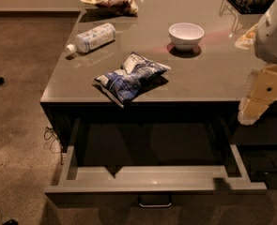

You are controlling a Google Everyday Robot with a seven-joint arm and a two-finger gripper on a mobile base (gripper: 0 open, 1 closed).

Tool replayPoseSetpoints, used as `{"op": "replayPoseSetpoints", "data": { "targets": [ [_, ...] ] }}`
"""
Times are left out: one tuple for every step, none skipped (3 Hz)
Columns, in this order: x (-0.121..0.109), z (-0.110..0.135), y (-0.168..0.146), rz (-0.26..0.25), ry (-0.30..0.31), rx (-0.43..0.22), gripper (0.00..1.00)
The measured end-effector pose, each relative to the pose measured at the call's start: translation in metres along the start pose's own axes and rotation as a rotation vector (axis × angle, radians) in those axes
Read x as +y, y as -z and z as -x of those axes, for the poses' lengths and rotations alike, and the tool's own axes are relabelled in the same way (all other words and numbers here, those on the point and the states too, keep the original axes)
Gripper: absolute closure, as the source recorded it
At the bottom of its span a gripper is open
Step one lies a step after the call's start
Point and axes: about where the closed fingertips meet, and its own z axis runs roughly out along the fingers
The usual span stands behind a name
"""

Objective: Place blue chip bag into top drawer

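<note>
Blue chip bag (pixel 131 76), a crumpled dark-blue and white foil pillow, lies by the near edge of the grey table top (pixel 208 74), above the open, wide shallow grey top drawer (pixel 152 184). Its long axis runs near-left to far-right. The cream gripper (pixel 257 97) hangs well to its right, seemingly holding nothing; how wide it stands I cannot tell.

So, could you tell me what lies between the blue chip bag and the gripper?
Only bare tabletop, the camera view shows, between the blue chip bag and the gripper by the table's front edge.
</note>
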Motion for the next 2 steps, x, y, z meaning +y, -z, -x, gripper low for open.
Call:
{"op": "replayPoseSetpoints", "data": {
  "targets": [
    [0.0, 0.0, 0.0, 0.0, 0.0, 0.0, 0.0],
    [-0.01, 0.005, -0.003, -0.035, -0.036, -0.023, 0.0]
  ]
}}
